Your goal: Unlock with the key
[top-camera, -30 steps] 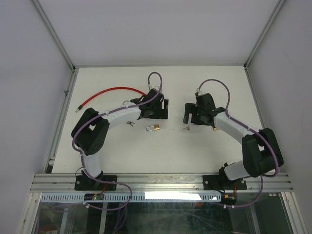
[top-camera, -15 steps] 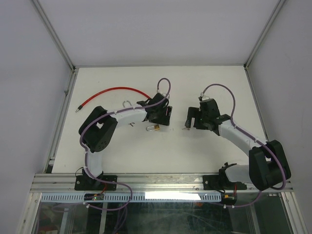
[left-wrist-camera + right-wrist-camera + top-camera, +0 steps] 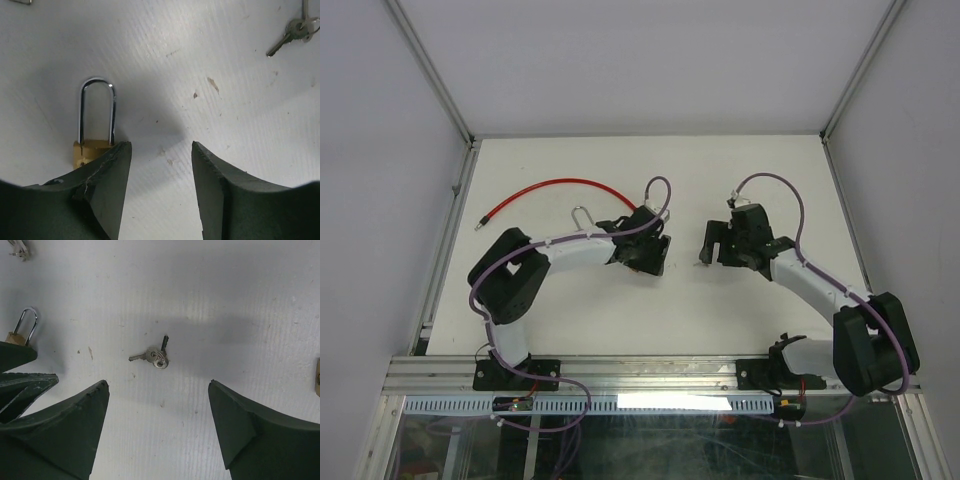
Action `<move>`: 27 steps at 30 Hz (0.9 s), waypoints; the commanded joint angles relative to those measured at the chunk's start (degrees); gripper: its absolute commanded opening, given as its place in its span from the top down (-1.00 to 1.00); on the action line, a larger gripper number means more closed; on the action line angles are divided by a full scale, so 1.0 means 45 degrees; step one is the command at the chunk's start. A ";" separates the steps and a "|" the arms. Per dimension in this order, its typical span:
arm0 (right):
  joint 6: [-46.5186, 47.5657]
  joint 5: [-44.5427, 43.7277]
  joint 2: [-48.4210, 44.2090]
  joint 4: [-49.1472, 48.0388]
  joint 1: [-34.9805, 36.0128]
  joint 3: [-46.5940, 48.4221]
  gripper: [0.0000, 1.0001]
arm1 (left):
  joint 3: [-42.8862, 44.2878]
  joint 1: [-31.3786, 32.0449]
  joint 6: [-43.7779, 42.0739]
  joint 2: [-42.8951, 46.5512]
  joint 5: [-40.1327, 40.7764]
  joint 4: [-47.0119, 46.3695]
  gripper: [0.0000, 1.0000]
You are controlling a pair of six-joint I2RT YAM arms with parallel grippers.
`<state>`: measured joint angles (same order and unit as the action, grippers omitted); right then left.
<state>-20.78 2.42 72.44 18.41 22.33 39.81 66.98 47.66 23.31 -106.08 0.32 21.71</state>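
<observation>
Tabletop (image 3: 760, 165): left gripper (image 3: 161, 147), right gripper (image 3: 158, 384) parted

Red cable (image 3: 550, 182) on white table (image 3: 620, 312)

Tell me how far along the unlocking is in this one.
Done: nothing visible. The padlock lies flat on the table with its shackle closed. In hand: the left claw is open low beside the padlock, gripping nothing. The right claw hangs open over the keys, which lie loose on the table. Left: grip the padlock and keys, insert, turn, free the shackle.
</observation>
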 commanded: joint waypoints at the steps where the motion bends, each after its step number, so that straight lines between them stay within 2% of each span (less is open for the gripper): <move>1: 0.0374 0.0193 0.0281 -0.0616 -0.0005 0.0504 -0.65 | -0.0353 0.0103 0.0287 0.1200 -0.0226 0.0233 -0.09; 10: 0.0706 -0.0621 0.2151 -0.0225 0.0363 0.1797 -0.53 | -0.0621 0.0031 0.1340 0.3123 0.0996 0.0050 -0.36; 15: 0.0785 -0.1110 0.3077 0.0252 0.0807 0.2441 -0.40 | -0.1061 -0.0722 0.1499 0.3520 0.1140 -0.0006 -0.51; 22: 0.0720 -0.2041 0.4173 0.1624 0.1669 0.3098 -0.09 | -0.0645 -0.1652 0.1225 0.2771 0.0516 -0.0343 -0.56; 27: 0.0631 -0.2098 0.4305 0.1915 0.1943 0.2942 0.25 | 0.0135 -0.1888 0.1034 0.1787 -0.0005 -0.0440 -0.55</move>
<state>-17.74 -5.02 91.57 24.86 30.30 51.46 63.51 39.44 29.04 -95.48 3.31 22.81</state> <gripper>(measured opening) 0.434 0.778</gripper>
